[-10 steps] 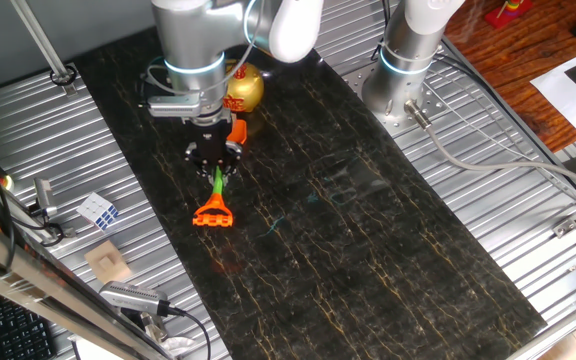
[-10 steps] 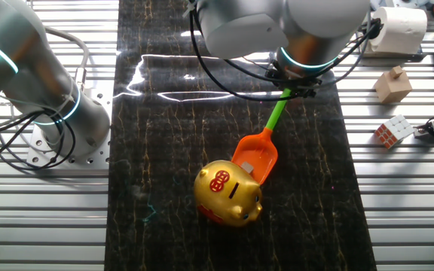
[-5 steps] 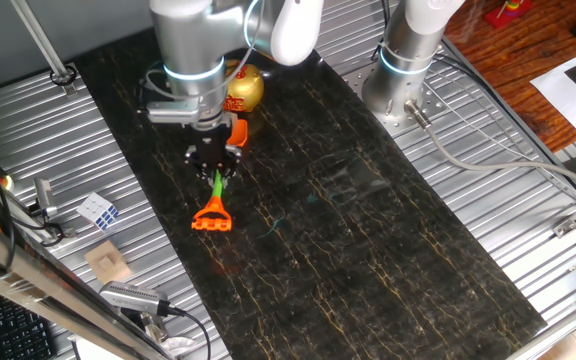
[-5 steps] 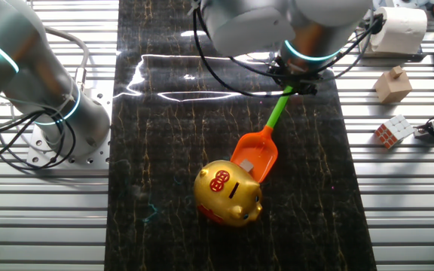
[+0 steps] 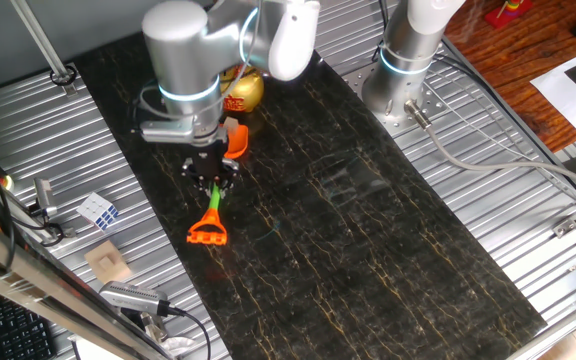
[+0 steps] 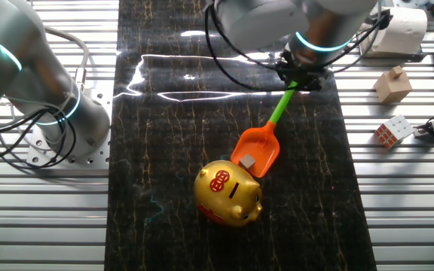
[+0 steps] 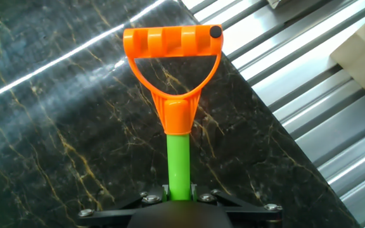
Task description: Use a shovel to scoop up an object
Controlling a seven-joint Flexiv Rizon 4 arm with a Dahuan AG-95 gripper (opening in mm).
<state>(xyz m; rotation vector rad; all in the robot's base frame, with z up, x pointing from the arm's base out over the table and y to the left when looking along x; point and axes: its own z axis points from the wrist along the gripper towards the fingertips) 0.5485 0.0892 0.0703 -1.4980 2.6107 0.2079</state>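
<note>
The toy shovel has an orange scoop blade (image 6: 258, 150), a green shaft (image 6: 279, 110) and an orange D-handle (image 5: 208, 235). My gripper (image 5: 212, 178) is shut on the green shaft (image 7: 177, 166), with the handle (image 7: 172, 45) sticking out beyond the fingers in the hand view. The gold piggy bank (image 6: 229, 193) stands on the dark mat, and the blade's front edge sits close beside its upper right side. In one fixed view the pig (image 5: 243, 90) is partly hidden behind my arm, and the blade (image 5: 235, 138) shows beside the gripper.
A puzzle cube (image 6: 394, 130) and a tan wooden block (image 6: 392, 83) lie on the ribbed metal right of the mat; both also show in one fixed view, the cube (image 5: 97, 211) and the block (image 5: 107, 262). A paper roll (image 6: 398, 28) stands at the back right. A second arm's base (image 6: 60, 113) stands left.
My gripper has drawn the shovel back along its shaft, away from the pig. The blade has slid slightly off the pig's side. The pig has not moved.
</note>
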